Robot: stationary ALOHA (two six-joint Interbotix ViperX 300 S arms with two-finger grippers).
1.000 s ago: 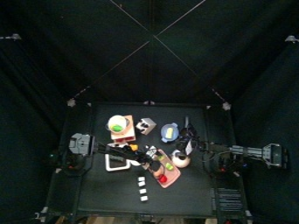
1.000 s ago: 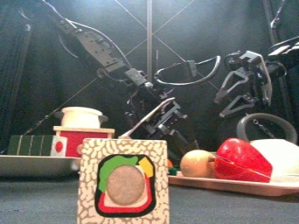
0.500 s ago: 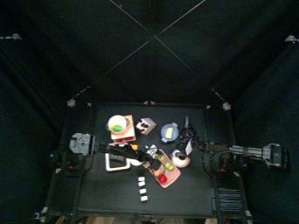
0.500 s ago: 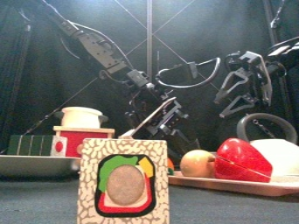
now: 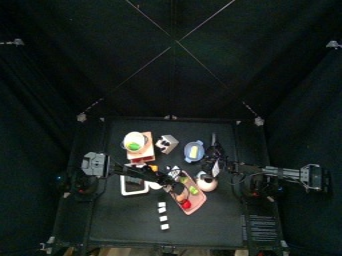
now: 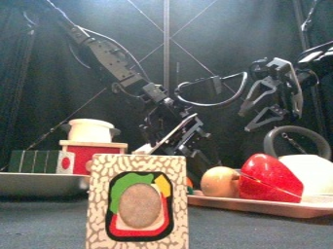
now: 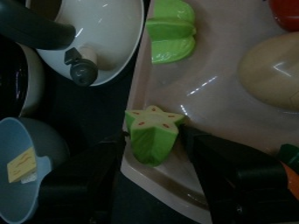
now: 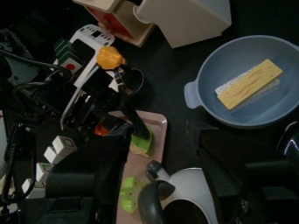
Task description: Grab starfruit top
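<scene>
The starfruit top (image 7: pixel 152 133) is a green piece with a pale star-shaped cut face, lying on a pink tray (image 7: pixel 193 87). My left gripper (image 7: pixel 160 164) is open and low over the tray. Its two jaws stand one on each side of the piece, close to it, with small gaps showing. A second green starfruit piece (image 7: pixel 173 33) lies farther along the same tray. In the front view the left gripper (image 6: pixel 184 133) hangs down behind a printed box. My right gripper (image 6: pixel 271 100) hangs high at the right, open and holding nothing.
A white kettle (image 7: pixel 100 35) and a blue bowl (image 7: pixel 30 166) stand beside the tray. A tan round fruit (image 7: pixel 271 72) lies on the tray. In front stand a sandwich-print box (image 6: pixel 136 199), a red pepper (image 6: pixel 267 177) and a white pot (image 6: pixel 89 129). The blue bowl (image 8: pixel 239 83) holds a yellow slab.
My left gripper has sunk slightly lower toward the tray, its jaws still wide apart. The right arm has not moved.
</scene>
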